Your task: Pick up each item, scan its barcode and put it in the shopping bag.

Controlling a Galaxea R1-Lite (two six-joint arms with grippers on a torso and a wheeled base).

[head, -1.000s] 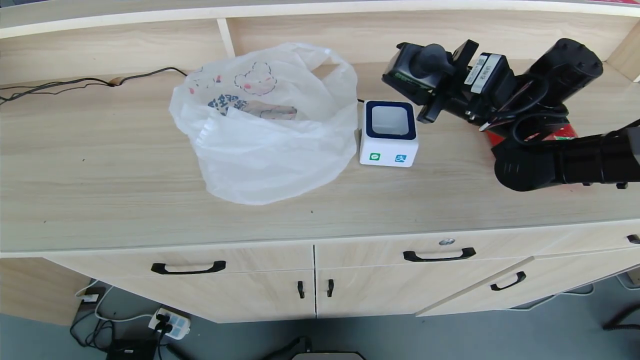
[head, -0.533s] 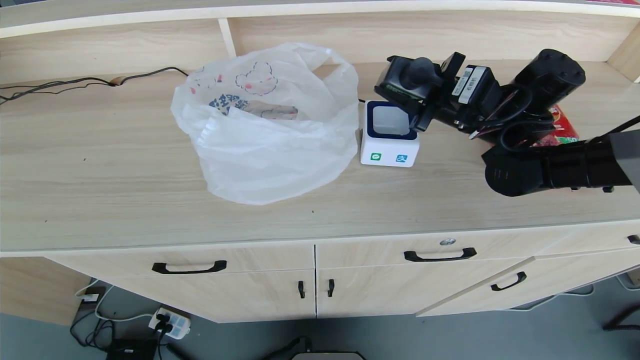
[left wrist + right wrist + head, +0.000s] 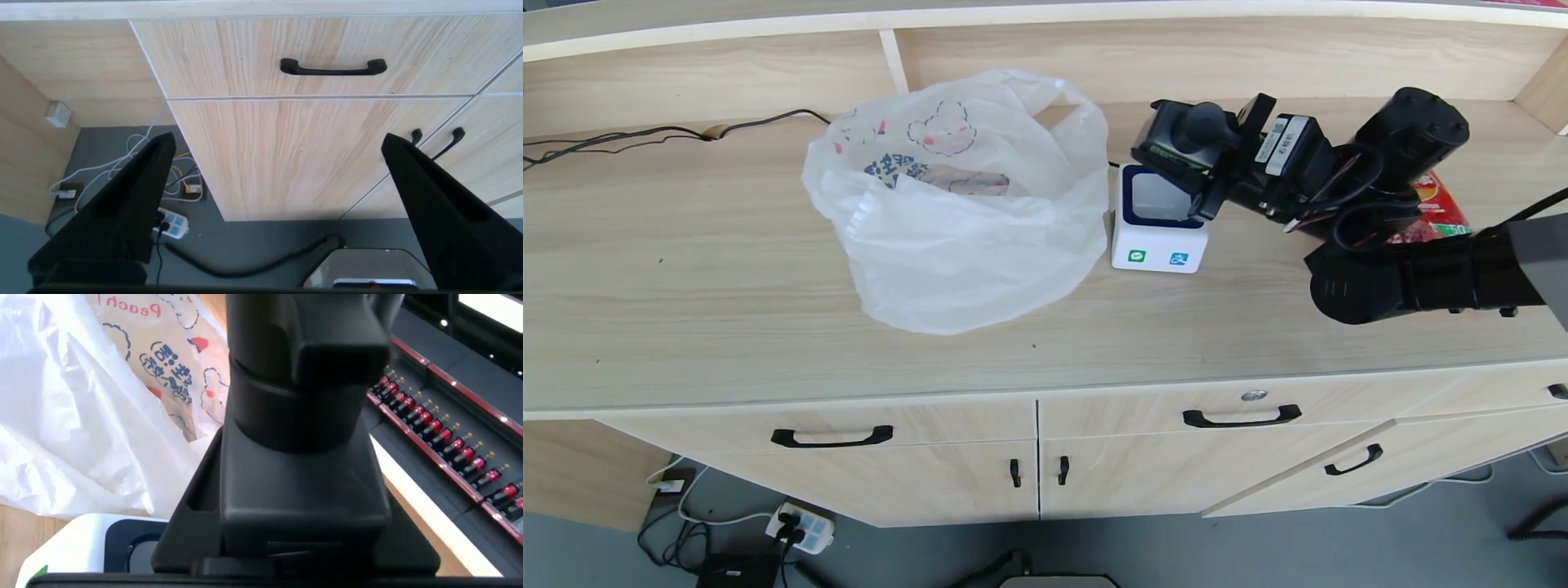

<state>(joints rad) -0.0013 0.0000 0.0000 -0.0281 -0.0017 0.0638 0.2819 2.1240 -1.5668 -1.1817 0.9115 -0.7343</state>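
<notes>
Wooden counter (image 3: 686, 269), right claw (image 3: 1188, 147) clamping black item (image 3: 1166, 140) over the scanner (image 3: 1158, 245) — left claw (image 3: 278, 143) hanging wide.

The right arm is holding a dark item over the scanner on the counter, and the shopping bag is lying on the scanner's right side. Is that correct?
Not quite. The shopping bag lies on the scanner's left, not its right, as the head view shows. The rest holds: the right gripper has a dark item over the scanner on the counter.
</notes>
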